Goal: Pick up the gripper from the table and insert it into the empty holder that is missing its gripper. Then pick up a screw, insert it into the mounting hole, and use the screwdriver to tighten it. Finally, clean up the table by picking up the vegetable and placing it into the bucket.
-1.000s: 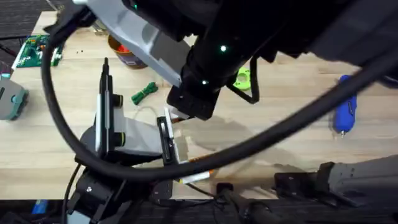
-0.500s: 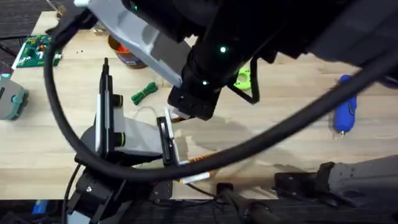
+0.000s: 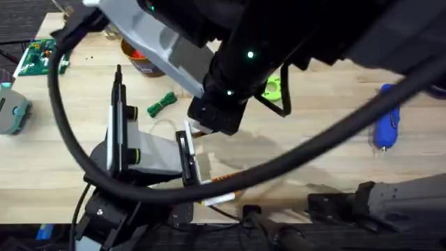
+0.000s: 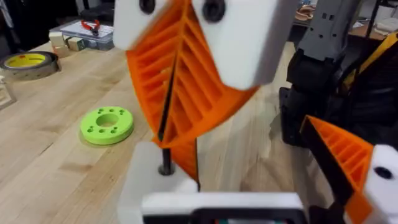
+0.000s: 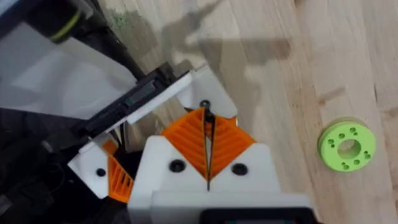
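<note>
My right gripper [image 5: 207,117] is shut on a thin dark screw [image 4: 170,106], held upright between its orange ribbed pads [image 4: 199,93]. The screw's lower end meets a hole in the white holder [image 4: 149,180], which is one finger block of my left gripper [image 3: 191,162]. The left gripper stands open, its other finger carrying an orange tip [image 4: 339,155]. I cannot tell the small orange gripper apart from the pads above the holder. Far right on the table lies the blue screwdriver [image 3: 387,125]. The dark green vegetable [image 3: 162,104] lies near the bucket [image 3: 143,64], which the right arm partly hides.
A bright green disc [image 3: 272,88] lies beyond the grippers, also seen as the disc [image 5: 347,146]. A green circuit board [image 3: 38,56] and a grey part [image 3: 12,111] sit at the far left. A yellow tape roll [image 4: 28,62] rests on the table.
</note>
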Action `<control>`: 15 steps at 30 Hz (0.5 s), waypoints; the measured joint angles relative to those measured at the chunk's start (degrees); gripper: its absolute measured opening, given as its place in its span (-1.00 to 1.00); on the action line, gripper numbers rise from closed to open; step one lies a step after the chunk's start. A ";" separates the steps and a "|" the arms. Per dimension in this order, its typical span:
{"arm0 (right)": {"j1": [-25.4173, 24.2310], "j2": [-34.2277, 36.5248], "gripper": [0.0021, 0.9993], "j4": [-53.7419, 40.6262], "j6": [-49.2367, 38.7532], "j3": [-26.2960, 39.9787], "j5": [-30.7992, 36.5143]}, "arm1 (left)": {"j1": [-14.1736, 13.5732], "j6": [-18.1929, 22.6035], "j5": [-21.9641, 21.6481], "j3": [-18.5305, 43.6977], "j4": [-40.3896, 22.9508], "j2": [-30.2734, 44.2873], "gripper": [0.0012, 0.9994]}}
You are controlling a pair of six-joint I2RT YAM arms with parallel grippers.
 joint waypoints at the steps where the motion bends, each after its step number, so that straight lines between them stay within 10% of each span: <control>1: 0.00 0.00 -0.99 0.00 0.00 0.00 0.00 | 0.00 -0.02 0.00 0.00 0.00 0.00 0.99; 15: 0.00 1.33 -0.99 0.19 0.00 0.02 -0.07 | 0.00 -0.28 0.01 0.00 -0.04 0.00 0.99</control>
